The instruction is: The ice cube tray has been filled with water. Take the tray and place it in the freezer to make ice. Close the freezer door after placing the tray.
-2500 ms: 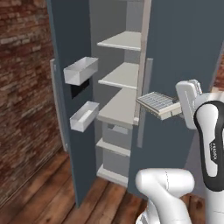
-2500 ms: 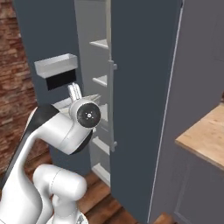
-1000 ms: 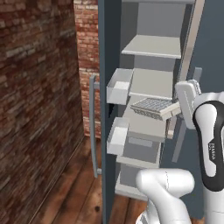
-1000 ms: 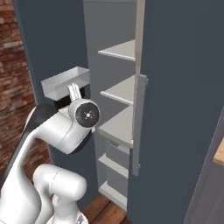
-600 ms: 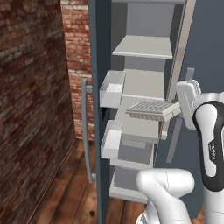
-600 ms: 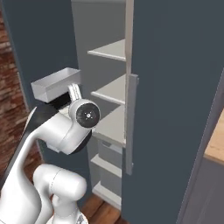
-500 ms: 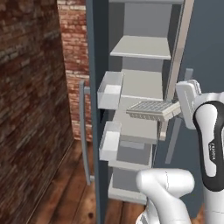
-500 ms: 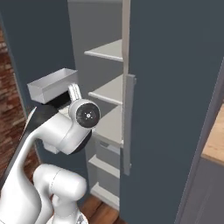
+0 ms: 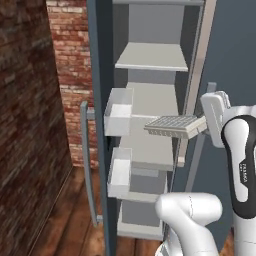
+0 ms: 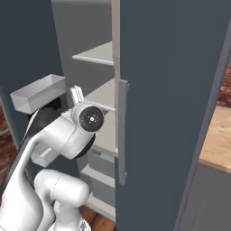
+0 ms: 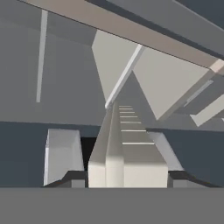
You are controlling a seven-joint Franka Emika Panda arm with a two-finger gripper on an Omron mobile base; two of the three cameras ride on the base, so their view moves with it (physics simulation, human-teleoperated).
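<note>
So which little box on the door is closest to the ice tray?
The upper door bin, level with the ice cube tray; the lower door bin hangs well below it.

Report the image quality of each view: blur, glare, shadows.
Left base view: even light, no glare; brick wall at left slightly smeared, tray crisp. Right base view: soft and flat, door in dull shade. Hand view: tray strongly foreshortened, edges soft.

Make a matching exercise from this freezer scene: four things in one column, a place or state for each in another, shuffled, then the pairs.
Things:
1. ice cube tray
2. freezer door
3. pincer
4. door bins

Places or states:
A. swung open
B. mounted on the inside of the door
C. held level in front of the shelves
D. shut on the tray's end

Pairs: 1-C, 2-A, 3-D, 4-B
</note>
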